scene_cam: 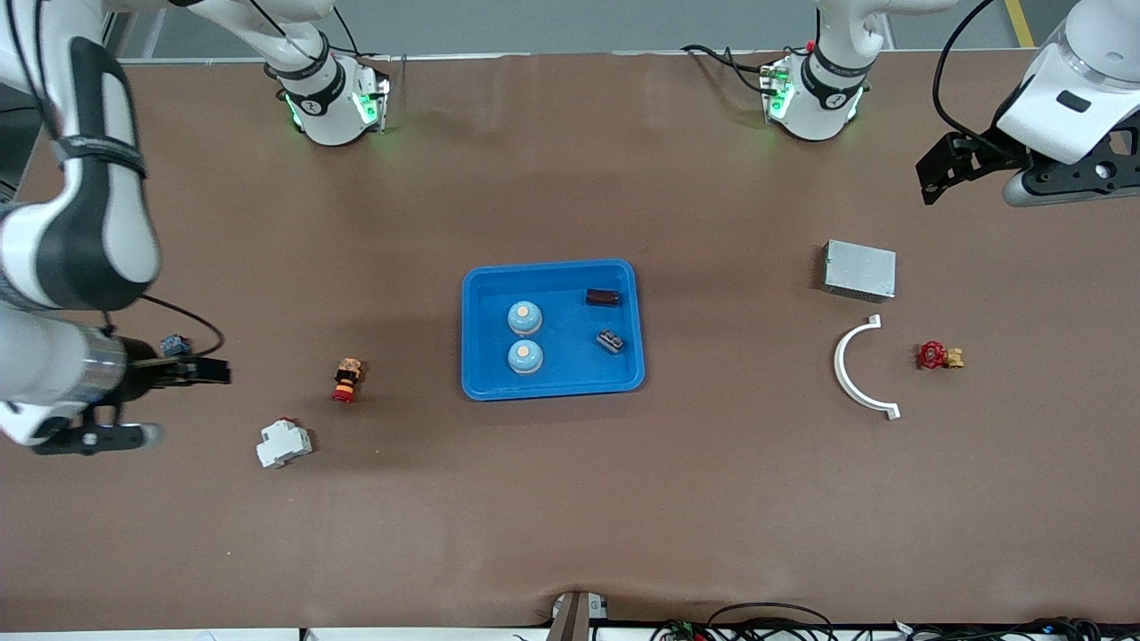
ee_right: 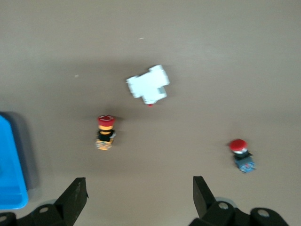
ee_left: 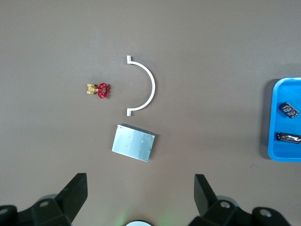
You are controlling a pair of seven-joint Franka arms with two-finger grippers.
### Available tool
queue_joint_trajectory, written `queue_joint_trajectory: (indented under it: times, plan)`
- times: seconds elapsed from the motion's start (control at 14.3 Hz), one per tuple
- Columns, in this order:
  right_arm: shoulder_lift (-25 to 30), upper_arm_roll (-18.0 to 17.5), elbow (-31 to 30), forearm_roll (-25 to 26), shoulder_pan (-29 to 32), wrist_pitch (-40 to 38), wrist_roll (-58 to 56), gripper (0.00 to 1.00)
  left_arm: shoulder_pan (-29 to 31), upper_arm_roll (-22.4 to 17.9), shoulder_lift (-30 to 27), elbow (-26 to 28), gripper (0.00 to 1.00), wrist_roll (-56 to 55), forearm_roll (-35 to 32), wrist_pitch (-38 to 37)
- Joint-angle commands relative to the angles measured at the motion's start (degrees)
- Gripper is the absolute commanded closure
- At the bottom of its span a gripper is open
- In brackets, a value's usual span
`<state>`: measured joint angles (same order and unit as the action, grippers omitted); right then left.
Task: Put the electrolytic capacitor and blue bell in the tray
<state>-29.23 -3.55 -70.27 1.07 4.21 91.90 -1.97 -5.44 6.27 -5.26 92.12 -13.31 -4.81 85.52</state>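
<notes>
Two pale-blue domed bells (scene_cam: 525, 317) and a dark cylindrical electrolytic capacitor (scene_cam: 603, 296) sat in the bright-blue plastic tray (scene_cam: 552, 389): light, rigid, slippery; best pinched across their sides. Left claw (ee_left: 139, 190) and right claw (ee_right: 138, 193) hovered with fingers apart.

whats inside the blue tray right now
The tray holds two blue bells, a dark cylindrical part and a small dark component. Nothing covers them; what lies beneath them is hidden.
</notes>
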Motion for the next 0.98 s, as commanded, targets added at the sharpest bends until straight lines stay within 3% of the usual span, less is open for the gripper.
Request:
queue_joint_trajectory:
  times: [0.0, 0.28, 0.56, 0.91]
  plan:
    - [6.3, -1.3, -2.9, 0.2, 2.5, 1.1, 3.6, 0.0, -0.1, -0.1, -0.5, -0.7, 0.0, 0.7, 1.0, -1.0]
    - [13.4, -1.8, -5.7, -0.5, 1.3, -2.3, 4.5, 0.0, -0.3, 0.2, -0.2, -1.1, 0.0, 0.7, 1.0, -1.0]
    - [17.0, -1.8, -7.5, -1.2, 1.1, -3.2, 4.5, 0.0, -0.2, 0.8, -0.1, -1.1, 0.0, 0.7, 1.1, -1.0]
    - [23.3, -1.5, -15.8, -1.2, 1.1, 0.0, 4.4, 0.0, 0.5, 0.7, -0.3, -1.0, 0.0, 0.8, 3.3, -1.1]
